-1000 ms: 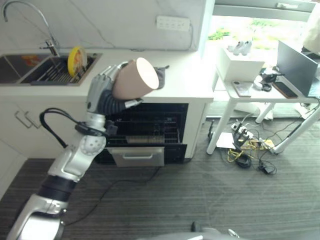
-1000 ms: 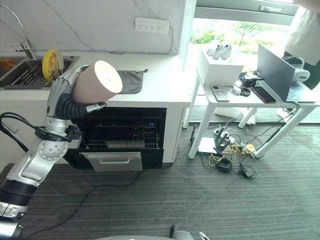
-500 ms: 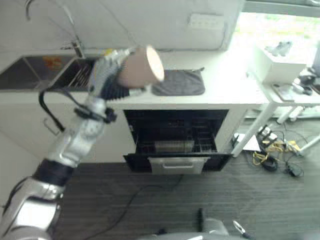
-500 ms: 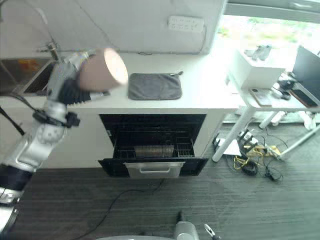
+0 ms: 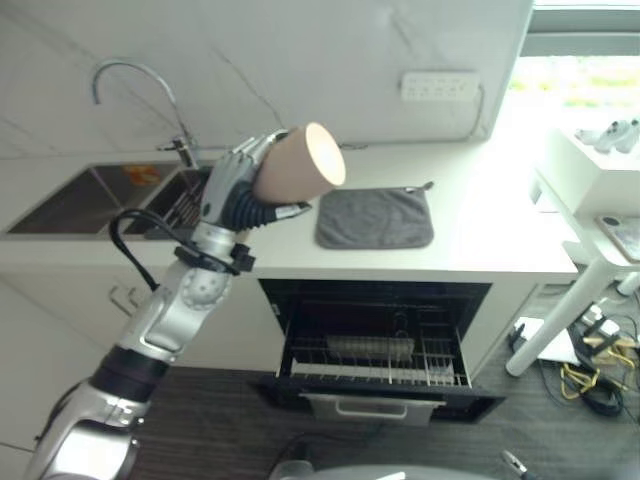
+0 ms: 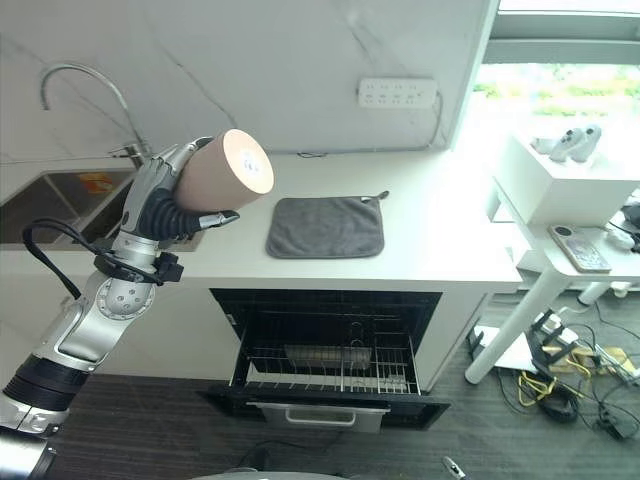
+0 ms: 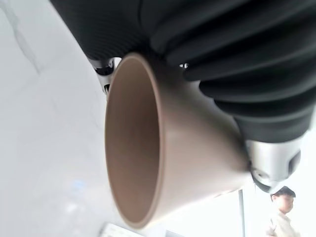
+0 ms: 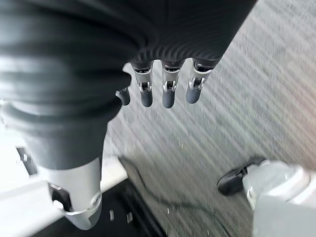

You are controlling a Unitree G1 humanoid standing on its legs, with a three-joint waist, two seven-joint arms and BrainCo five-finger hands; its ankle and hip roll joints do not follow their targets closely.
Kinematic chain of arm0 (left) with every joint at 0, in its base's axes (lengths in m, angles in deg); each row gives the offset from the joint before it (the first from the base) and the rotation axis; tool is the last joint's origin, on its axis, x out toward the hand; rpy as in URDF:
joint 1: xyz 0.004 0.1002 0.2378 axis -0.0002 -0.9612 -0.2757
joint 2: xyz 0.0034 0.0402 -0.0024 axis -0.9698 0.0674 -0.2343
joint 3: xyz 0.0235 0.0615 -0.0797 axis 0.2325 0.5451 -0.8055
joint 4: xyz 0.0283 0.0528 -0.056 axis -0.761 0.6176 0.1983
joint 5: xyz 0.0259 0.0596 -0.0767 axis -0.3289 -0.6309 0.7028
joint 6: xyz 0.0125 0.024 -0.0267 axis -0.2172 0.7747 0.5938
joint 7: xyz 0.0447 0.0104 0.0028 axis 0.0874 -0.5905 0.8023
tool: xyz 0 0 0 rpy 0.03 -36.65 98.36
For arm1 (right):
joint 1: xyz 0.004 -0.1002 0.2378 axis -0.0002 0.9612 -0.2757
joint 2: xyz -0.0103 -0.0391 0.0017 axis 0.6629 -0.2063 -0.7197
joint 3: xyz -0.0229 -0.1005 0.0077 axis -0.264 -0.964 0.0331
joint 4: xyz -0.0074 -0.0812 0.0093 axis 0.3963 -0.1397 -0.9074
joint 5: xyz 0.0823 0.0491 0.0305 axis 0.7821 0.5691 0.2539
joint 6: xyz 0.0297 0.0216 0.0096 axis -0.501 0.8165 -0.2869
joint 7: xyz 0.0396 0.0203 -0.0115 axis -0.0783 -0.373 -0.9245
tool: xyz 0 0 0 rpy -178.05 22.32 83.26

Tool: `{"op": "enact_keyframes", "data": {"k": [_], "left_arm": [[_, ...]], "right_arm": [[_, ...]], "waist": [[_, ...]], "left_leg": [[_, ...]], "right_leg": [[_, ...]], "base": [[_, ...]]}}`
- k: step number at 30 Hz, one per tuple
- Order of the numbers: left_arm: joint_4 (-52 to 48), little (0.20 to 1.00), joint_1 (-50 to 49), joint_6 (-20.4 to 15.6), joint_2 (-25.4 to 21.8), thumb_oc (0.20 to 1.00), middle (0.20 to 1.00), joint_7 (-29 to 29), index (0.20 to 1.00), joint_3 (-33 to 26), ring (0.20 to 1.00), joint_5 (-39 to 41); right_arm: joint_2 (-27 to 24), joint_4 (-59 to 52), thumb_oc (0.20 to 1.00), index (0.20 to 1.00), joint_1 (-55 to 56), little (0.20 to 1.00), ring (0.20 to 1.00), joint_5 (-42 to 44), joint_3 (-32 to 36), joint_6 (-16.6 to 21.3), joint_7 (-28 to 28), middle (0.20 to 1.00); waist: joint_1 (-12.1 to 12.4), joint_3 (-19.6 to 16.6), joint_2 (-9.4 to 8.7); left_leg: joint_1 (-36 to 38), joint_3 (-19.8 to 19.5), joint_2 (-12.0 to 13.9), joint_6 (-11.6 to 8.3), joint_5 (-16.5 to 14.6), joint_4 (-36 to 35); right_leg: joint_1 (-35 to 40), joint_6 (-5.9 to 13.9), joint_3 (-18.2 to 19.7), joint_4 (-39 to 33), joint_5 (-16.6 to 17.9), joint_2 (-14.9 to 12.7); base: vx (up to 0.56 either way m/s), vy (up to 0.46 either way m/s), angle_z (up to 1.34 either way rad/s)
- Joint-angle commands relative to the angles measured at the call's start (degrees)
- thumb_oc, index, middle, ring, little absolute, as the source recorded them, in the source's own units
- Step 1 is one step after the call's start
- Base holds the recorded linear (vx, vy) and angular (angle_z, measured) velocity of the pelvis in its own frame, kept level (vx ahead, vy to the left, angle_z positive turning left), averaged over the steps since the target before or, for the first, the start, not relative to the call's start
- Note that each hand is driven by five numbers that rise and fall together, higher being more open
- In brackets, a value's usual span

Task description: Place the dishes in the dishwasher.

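Note:
My left hand (image 5: 232,185) is raised over the counter edge beside the sink, shut on a tan cup (image 5: 298,165) held on its side with the base facing right. The cup (image 7: 163,148) sits against the palm in the left wrist view. Below the counter the dishwasher (image 5: 385,345) stands open, its wire rack (image 6: 335,362) pulled out over the lowered door (image 5: 375,405). A grey drying mat (image 5: 375,217) lies on the white counter (image 6: 440,255) above it. My right hand (image 8: 165,89) hangs over the floor with fingers relaxed and straight.
The sink (image 5: 100,195) with a curved tap (image 5: 140,100) lies at the left. A white side table (image 6: 585,250) carrying a box and a phone stands at the right, with loose cables (image 6: 575,395) on the floor under it. A socket strip (image 5: 440,85) is on the wall.
The camera has swung so the counter and open dishwasher now sit central and the sink shows more fully. My left hand still holds the cup raised at the same tilt.

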Motion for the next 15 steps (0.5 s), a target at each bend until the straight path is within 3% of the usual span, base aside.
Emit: {"op": "enact_keyframes", "data": {"k": [1, 5, 9, 13, 15], "left_arm": [[-1.40, 0.200, 6.93, 0.18, -4.01, 0.200, 0.200, 1.46, 0.200, -1.75, 0.200, 0.83], [-3.24, 0.200, 6.83, 2.97, -4.26, 0.200, 0.200, 0.79, 0.200, -1.34, 0.200, -0.34], [-5.18, 0.200, 5.77, 4.40, -5.05, 0.200, 0.200, 0.17, 0.200, -2.66, 0.200, -0.61], [-4.69, 0.200, 4.97, 3.44, -7.01, 0.200, 0.200, 0.81, 0.200, -3.30, 0.200, 0.60], [-4.00, 0.200, 4.33, 1.71, -7.77, 0.200, 0.200, 0.04, 0.200, -3.23, 0.200, 2.04]], "right_arm": [[4.28, 1.79, 1.000, 1.000, 0.12, 1.000, 1.000, -2.02, -0.92, -3.88, -3.64, 1.000], [3.17, 6.14, 1.000, 1.000, 3.28, 1.000, 1.000, -0.81, 1.25, -5.65, -11.96, 1.000], [2.77, 6.05, 1.000, 1.000, 4.74, 1.000, 1.000, -0.23, 2.99, -4.16, -14.49, 1.000], [1.41, 4.03, 1.000, 1.000, 5.68, 1.000, 1.000, 8.14, 6.56, 2.49, -16.08, 1.000], [0.49, -0.06, 1.000, 1.000, 5.50, 1.000, 1.000, 18.22, 11.78, 12.42, -15.54, 1.000]], "waist": [[-1.23, -0.63, -0.91], [-1.12, -1.33, -1.87], [-1.09, -1.68, -2.36], [-1.26, -2.10, -2.90], [-1.65, -2.37, -3.40]], "left_leg": [[10.54, 2.63, -3.84, -0.55, -1.18, -2.30], [11.51, 4.32, -4.48, -0.23, -3.11, -2.30], [11.91, 5.92, -4.37, -0.16, -3.72, -2.30], [11.79, 7.70, -3.76, -0.43, -3.77, -2.30], [11.97, 7.89, -3.68, -0.44, -3.90, -2.30]], "right_leg": [[6.53, 12.24, 3.31, -8.81, 0.65, -10.49], [7.15, 13.56, 2.62, -12.12, 2.83, -11.92], [7.22, 14.18, 1.80, -14.26, 4.37, -12.61], [6.52, 14.60, 1.54, -14.53, 4.77, -12.91], [6.36, 14.65, 2.05, -14.53, 4.88, -12.81]], "base": [[0.09, 0.037, -0.34], [0.06, -0.033, -0.41], [0.04, -0.052, -0.24], [0.03, -0.050, -0.09], [0.02, -0.056, -0.07]]}}
